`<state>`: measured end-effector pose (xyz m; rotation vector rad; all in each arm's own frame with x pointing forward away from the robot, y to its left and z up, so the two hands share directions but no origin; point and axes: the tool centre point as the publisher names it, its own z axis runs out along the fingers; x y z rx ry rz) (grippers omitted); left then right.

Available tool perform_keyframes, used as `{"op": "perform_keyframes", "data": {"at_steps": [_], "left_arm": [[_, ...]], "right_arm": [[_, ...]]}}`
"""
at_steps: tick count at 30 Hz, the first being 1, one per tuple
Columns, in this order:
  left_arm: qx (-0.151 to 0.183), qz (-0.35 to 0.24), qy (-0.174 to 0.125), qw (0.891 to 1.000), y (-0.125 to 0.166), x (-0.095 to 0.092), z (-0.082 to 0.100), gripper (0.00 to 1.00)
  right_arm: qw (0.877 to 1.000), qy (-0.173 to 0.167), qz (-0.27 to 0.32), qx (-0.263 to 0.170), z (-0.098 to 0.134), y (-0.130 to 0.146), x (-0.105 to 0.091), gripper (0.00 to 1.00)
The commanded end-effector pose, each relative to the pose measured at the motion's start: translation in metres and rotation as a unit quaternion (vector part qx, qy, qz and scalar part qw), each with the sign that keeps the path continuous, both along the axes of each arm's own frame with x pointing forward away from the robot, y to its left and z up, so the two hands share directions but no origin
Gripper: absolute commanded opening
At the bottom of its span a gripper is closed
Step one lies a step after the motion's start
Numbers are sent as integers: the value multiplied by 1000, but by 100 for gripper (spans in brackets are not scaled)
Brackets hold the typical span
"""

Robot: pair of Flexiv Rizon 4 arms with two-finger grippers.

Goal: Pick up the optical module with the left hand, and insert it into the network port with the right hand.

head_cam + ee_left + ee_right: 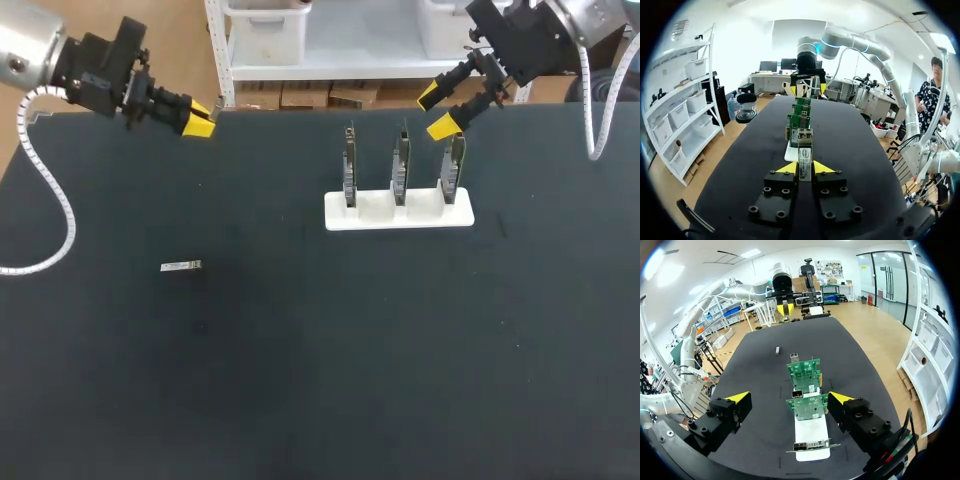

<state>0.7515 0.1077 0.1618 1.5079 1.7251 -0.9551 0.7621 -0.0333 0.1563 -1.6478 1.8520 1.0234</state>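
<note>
My left gripper (200, 118) hangs over the table's far left corner, shut on a small silver optical module (804, 159) that stands up between its yellow tips (804, 169). A second module (181, 265) lies flat on the black table, left of the middle, and also shows in the right wrist view as a small module (777, 350). Three green network cards (399, 170) stand in a white holder (398, 214). My right gripper (443, 112) is open above the rightmost card, with the cards (807, 406) ahead of its spread fingers (789, 398).
The cards line up ahead of the left gripper as a row of cards (800, 120), with my right arm's gripper (805, 89) beyond them. My left arm's gripper (784, 307) shows at the table's far end in the right wrist view.
</note>
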Motion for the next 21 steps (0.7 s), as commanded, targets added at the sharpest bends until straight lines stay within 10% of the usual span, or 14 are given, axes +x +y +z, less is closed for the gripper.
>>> {"op": "perform_keyframes", "data": {"at_steps": [1, 11, 21], "left_arm": [[-4, 8, 2, 1000, 1, -3, -3, 0], [-100, -35, -17, 994, -76, -14, 24, 0], [-119, -61, -35, 990, -110, -19, 48, 0]], "right_arm": [[1000, -1, -1, 0, 0, 0, -1, 100], [1000, -1, -1, 0, 0, 0, -1, 100], [1000, -1, -1, 0, 0, 0, -1, 100]]}}
